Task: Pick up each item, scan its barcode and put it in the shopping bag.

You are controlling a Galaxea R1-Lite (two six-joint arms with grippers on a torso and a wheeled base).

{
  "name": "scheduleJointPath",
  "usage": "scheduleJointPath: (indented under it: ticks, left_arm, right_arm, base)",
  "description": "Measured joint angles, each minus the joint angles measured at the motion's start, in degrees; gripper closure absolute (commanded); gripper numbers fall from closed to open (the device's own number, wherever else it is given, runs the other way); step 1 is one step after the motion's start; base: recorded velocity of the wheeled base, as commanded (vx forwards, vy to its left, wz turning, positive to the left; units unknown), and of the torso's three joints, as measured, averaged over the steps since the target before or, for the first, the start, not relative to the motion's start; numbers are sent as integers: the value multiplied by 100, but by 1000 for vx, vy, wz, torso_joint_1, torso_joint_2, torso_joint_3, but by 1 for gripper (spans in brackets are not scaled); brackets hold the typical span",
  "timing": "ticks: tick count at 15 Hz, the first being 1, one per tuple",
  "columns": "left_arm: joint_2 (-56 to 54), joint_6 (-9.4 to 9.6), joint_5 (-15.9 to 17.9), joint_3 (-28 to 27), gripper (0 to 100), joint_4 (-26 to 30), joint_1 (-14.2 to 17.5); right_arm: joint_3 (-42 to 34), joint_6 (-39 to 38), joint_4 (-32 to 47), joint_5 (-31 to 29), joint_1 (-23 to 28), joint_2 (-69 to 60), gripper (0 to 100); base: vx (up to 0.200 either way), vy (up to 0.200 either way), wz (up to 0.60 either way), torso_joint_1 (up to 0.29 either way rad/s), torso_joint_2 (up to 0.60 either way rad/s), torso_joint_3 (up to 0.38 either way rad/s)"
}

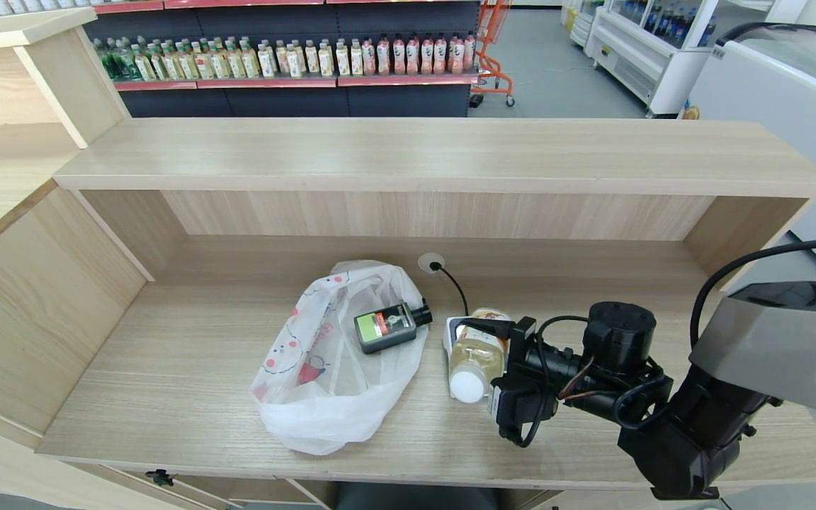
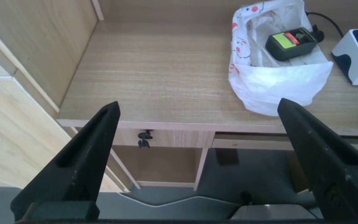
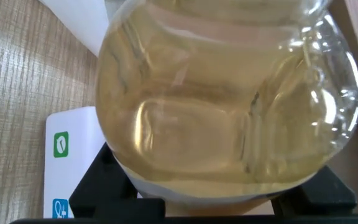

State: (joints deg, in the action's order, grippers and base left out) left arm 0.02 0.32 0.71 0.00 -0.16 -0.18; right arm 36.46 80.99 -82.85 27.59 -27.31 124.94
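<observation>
A clear bottle (image 1: pixel 477 354) of pale yellow drink with a white cap lies sideways in my right gripper (image 1: pixel 496 365), which is shut on it. The bottle hangs just over the white scanner (image 1: pixel 450 331) on the counter; in the right wrist view the bottle (image 3: pixel 229 112) sits above the scanner (image 3: pixel 73 162). To the left lies the white plastic shopping bag (image 1: pixel 330 368), mouth open, with a dark green-labelled item (image 1: pixel 387 327) resting on it. My left gripper (image 2: pixel 199 107) is open and holds nothing, in front of the counter's front edge, with the bag (image 2: pixel 272 81) far from it.
A black cable (image 1: pixel 454 283) runs from the scanner to a hole in the counter's back. Wooden side walls and a raised top shelf (image 1: pixel 436 152) enclose the counter. Bare counter surface (image 1: pixel 167 354) stretches left of the bag.
</observation>
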Motion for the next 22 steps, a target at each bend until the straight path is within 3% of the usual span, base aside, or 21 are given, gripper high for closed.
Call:
scheduleJointPath:
  ticks: [8,11,13,16,19,22]
  left_arm:
    - [0,1,7,0,0,0,0]
    - [0,11,7,0,0,0,0]
    - [0,12,7,0,0,0,0]
    - [0,1,5,0,0,0,0]
    - [0,-2,5,0,0,0,0]
    - [0,-5,7,0,0,2,0]
  right_arm:
    - [39,-69,-33,20,33,26,100]
    - [138,-578,35,-88,-69,-176,100]
    - [215,-1237,255,-572,-212,-535,100]
    - [505,-2903,1825,-1741,-386,-1670,100]
    - [1351,-5600,4634,-2935,-455,-2881,100]
    - [1991,-7687,6244,-3549,-474,-3713,100]
  base:
    - [0,0,0,0,0,0]
    - [0,0,0,0,0,0]
    - [0,0,0,0,0,0]
    - [0,0,0,0,0,0]
    - [0,0,0,0,0,0]
    - [0,0,0,0,0,0]
